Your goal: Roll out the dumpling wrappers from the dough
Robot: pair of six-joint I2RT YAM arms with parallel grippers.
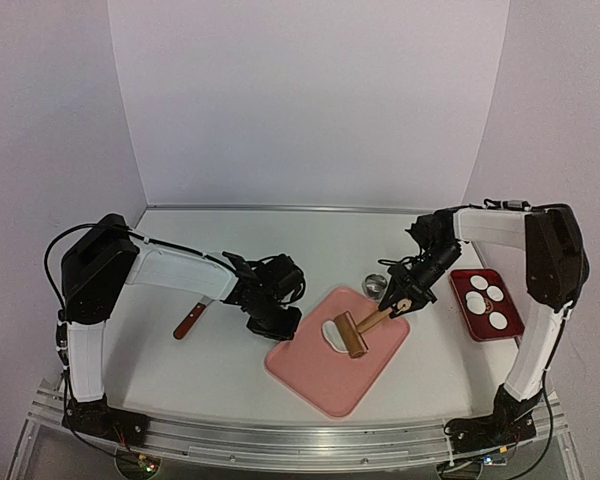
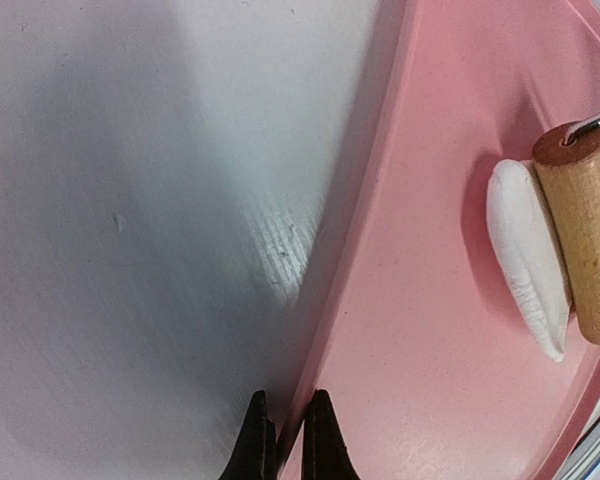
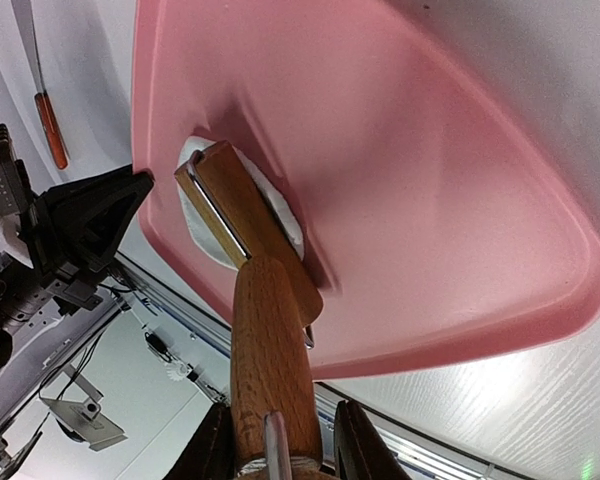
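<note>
Roller [image 2: 580,240] clamped in R gripper [image 3: 276,440], resting on dough [image 2: 525,250]; L gripper [image 2: 288,438] fingers together at board [image 2: 410,300] left edge. Risk: uneven press → dough sticking/tearing, board sliding.

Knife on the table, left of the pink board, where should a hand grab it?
Grip the knife by its brown handle, coming down from above: it lies flat, handle end bare on the table, blade end close under the left arm.
</note>
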